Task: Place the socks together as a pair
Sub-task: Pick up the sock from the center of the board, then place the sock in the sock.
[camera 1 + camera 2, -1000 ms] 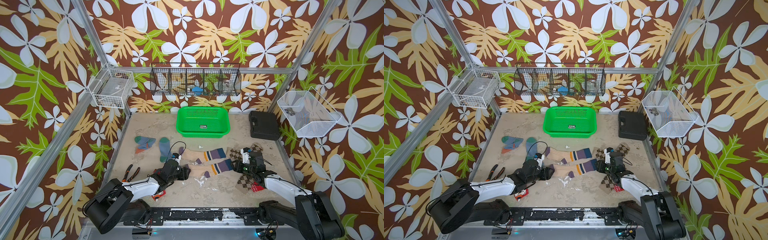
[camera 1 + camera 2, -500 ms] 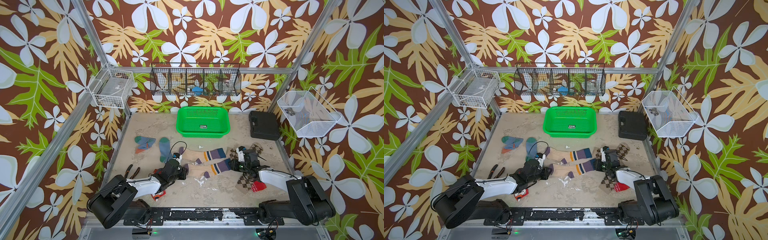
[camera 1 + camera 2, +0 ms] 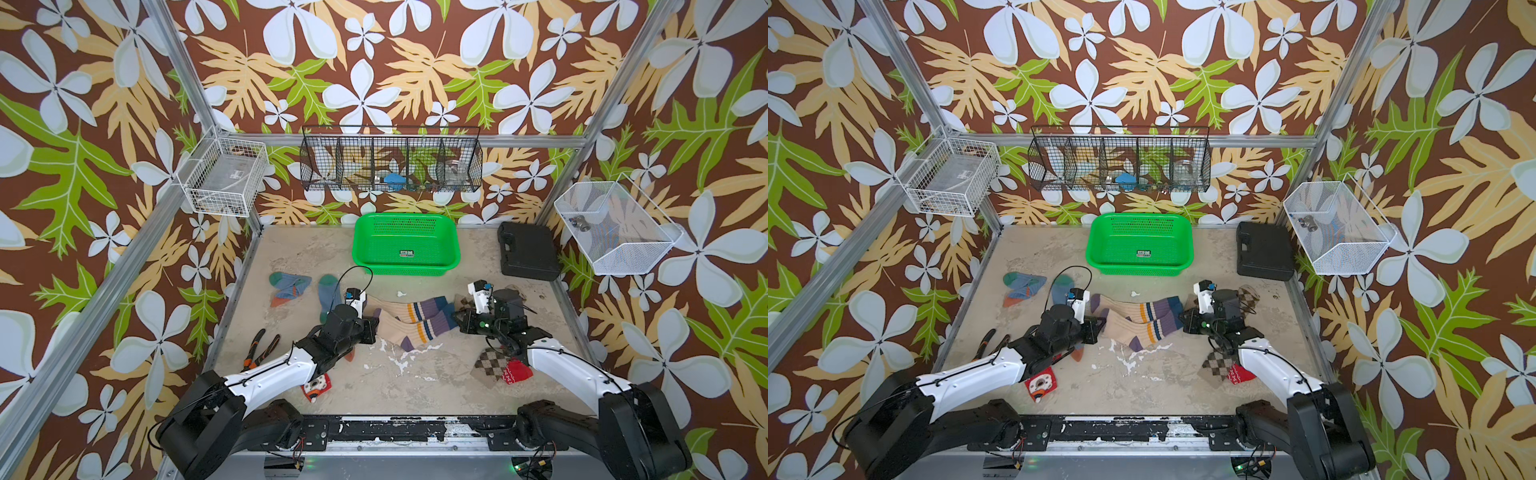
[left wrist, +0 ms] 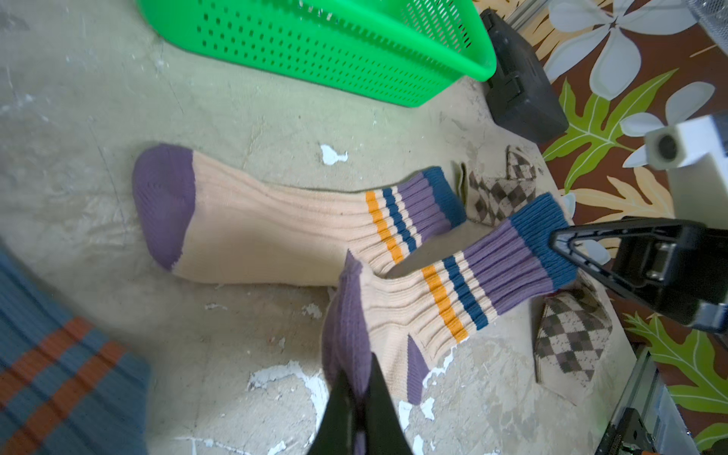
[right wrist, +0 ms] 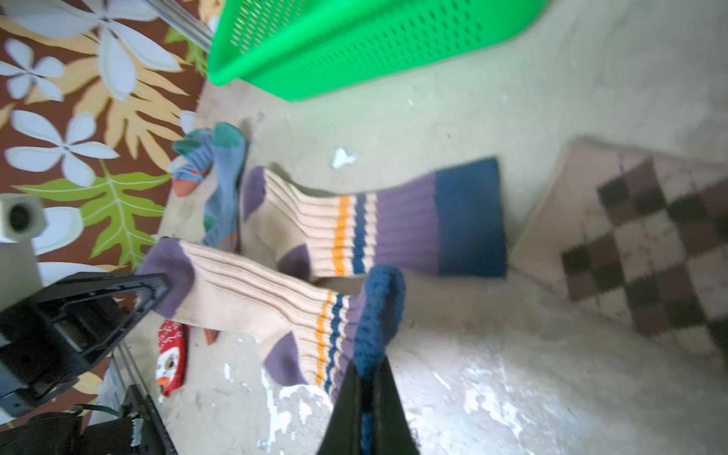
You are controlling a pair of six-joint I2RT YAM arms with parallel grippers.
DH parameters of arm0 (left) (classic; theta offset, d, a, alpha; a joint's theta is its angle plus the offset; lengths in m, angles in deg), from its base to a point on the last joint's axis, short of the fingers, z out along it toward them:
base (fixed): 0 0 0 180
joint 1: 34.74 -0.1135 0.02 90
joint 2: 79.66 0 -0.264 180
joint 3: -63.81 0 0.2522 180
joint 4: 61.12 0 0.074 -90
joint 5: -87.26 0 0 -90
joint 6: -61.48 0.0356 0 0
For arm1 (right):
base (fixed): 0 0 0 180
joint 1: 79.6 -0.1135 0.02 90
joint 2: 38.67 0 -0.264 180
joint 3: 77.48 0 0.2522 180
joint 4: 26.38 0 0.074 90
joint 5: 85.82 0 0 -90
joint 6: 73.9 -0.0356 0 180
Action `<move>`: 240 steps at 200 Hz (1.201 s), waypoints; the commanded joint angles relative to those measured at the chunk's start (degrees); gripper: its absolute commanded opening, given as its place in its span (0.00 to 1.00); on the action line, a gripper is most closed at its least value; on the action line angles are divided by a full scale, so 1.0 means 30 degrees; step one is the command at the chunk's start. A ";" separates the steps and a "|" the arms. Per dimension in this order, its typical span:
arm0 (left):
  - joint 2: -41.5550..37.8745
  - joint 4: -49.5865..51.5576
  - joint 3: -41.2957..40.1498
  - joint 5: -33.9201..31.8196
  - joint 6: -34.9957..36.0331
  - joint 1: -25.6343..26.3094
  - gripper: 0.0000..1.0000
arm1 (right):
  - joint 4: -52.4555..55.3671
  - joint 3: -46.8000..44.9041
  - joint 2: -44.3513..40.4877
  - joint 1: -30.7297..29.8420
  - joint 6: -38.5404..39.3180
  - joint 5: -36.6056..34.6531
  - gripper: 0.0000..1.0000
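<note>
Both arms reach in low from the lower corners in both top views, wrists near-level over the table. The left gripper (image 3: pixel 375 327) is clamped on the purple toe of the nearer striped sock (image 3: pixel 409 332). The right gripper (image 3: pixel 458 321) is clamped on its navy cuff. This ribbed cream knit sock spans frame centre, touching its mate (image 3: pixel 415 309) just above.

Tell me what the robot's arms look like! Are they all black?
Not all black. The left arm and right arm each have a white shell between black joints. The left gripper and right gripper have thin, pointed black fingers. A white camera block tops each wrist, and a black cable loops above the left one.
</note>
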 commanded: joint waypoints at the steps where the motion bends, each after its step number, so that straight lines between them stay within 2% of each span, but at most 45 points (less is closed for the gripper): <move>1: -0.0257 0.1483 0.0845 -0.0569 0.0795 -0.0466 0.00 | 0.0549 0.1044 -0.0370 -0.0015 -0.0223 0.0764 0.00; 56: 0.1723 0.2243 0.3458 0.0425 0.1682 -0.2591 0.00 | -0.0349 0.3023 0.2466 0.0468 0.0134 0.1854 0.00; 117: 0.5024 0.1942 0.4530 0.0480 0.2004 -0.3198 0.00 | -0.1865 0.3577 0.5941 0.0823 0.0263 0.2568 0.00; 240: 0.6552 0.1334 0.5260 0.1446 0.2063 -0.4708 0.00 | -0.1896 0.5398 0.8894 0.1128 0.0342 0.2459 0.00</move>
